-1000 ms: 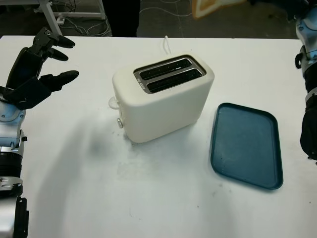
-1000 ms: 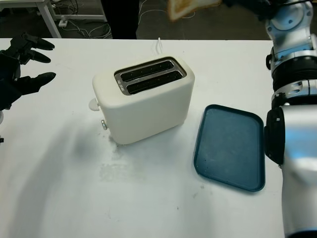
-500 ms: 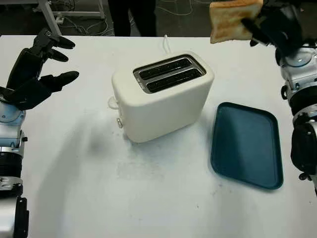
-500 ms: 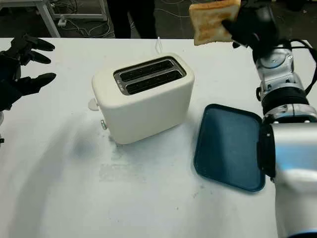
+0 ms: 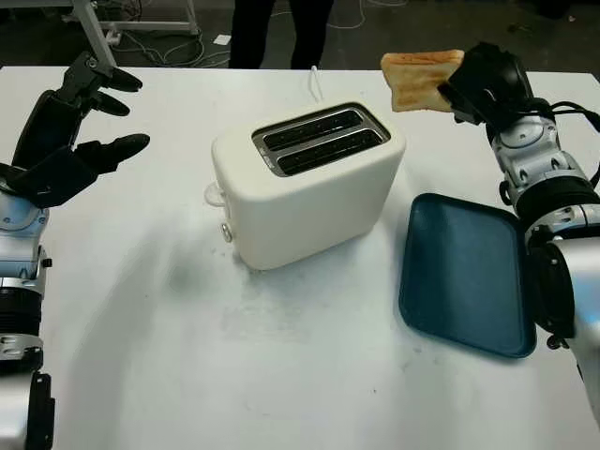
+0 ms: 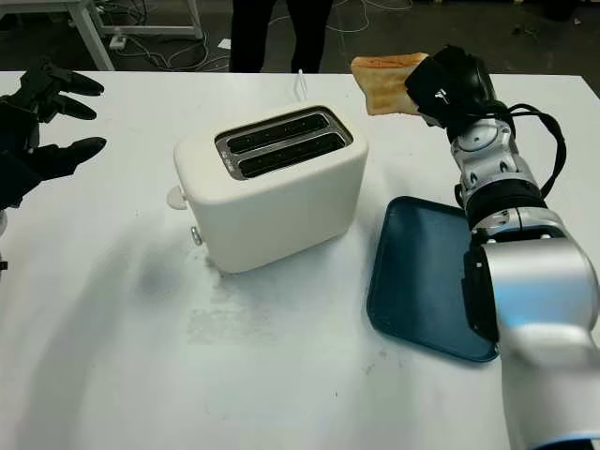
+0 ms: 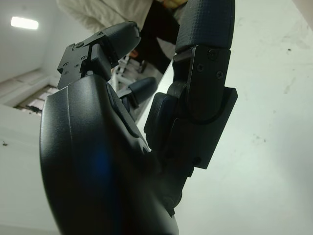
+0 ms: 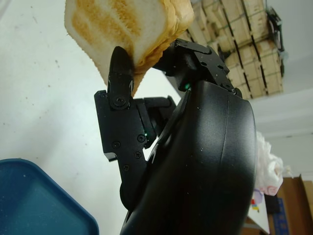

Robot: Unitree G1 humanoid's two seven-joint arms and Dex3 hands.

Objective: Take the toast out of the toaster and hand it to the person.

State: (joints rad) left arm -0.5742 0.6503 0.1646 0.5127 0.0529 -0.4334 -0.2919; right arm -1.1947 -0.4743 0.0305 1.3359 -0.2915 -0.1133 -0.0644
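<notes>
My right hand (image 5: 473,86) is shut on a slice of browned toast (image 5: 418,79), holding it in the air above the table, to the right of and behind the toaster. The right wrist view has the toast (image 8: 127,29) pinched between my black fingers (image 8: 120,73). The cream two-slot toaster (image 5: 305,183) stands in the middle of the white table, and I see nothing in its two slots. My left hand (image 5: 70,131) hangs open over the table's left side, away from the toaster. A person's dark legs (image 5: 277,28) stand behind the far edge of the table.
A dark teal tray (image 5: 466,272) lies flat on the table to the right of the toaster, under my right forearm. A white cord (image 5: 315,82) runs from the toaster's back toward the far edge. Cables and a table leg are on the floor beyond.
My right hand has come down and nearer with the toast, from high beyond the table's far edge to just right of the toaster. The left hand has stayed put.
</notes>
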